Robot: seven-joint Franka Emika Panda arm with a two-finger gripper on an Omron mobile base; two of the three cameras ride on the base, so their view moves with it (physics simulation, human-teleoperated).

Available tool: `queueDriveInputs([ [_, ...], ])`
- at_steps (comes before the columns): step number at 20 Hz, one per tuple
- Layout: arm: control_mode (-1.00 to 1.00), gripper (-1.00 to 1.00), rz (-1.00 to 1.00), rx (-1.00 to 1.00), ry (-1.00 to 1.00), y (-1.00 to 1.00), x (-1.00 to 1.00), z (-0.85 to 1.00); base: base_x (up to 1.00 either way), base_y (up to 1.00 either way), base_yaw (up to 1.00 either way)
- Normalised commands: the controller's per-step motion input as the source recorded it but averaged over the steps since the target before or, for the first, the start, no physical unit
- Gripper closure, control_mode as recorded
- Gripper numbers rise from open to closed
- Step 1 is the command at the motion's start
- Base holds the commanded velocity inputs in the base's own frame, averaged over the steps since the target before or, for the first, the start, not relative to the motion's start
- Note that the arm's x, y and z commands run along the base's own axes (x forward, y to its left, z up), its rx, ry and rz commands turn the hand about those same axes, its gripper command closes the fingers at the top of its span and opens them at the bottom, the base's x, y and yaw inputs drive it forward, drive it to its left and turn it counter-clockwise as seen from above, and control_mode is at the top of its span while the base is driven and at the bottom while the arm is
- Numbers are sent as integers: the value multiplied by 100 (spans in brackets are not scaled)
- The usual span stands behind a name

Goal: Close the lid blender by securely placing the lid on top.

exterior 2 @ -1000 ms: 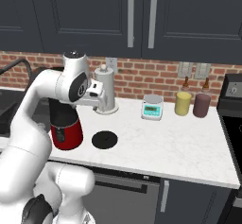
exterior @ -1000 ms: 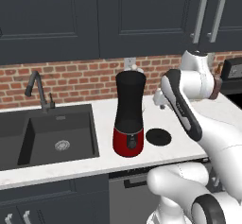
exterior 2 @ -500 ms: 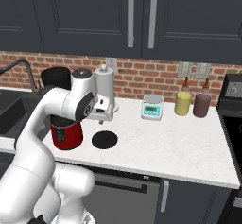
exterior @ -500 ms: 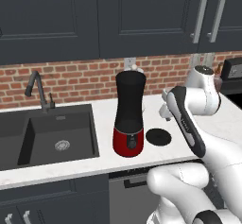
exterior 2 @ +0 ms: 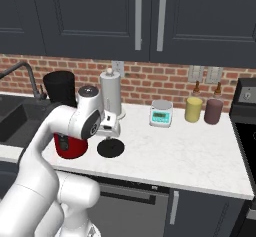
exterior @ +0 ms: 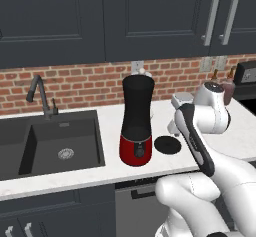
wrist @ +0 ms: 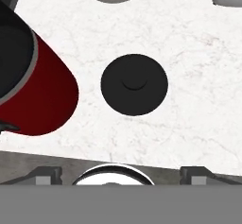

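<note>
Currently we see the lid [wrist: 134, 84] lying flat on the white surface [wrist: 198, 100], just beside the blender [exterior: 137, 121]. Our tool [wrist: 118, 175] hovers above the lid, fingers spread apart, holding nothing.

We could read no text, brand, number or sign anywhere in the kitchen. The small scale [exterior 2: 161, 114] at the back of the counter [exterior 2: 200, 156] carried a teal display, but its characters were too small and blurred to make out. The dial on the blender [exterior: 136, 122] showed no legible marking, and the lid [wrist: 134, 84] bore no lettering.
</note>
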Motion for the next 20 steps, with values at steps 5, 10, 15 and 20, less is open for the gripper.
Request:
queueDriveInputs([
  [5,-100,-100,0,0,-3,0,12,-17,0,0,0],
  [10,-100,-100,0,0,0,-1,19,-22,0,0,0],
  [15,-100,-100,1,0,0,0,20,-23,0,0,0],
  [20,-100,-100,2,0,0,-1,24,-24,0,0,0],
])
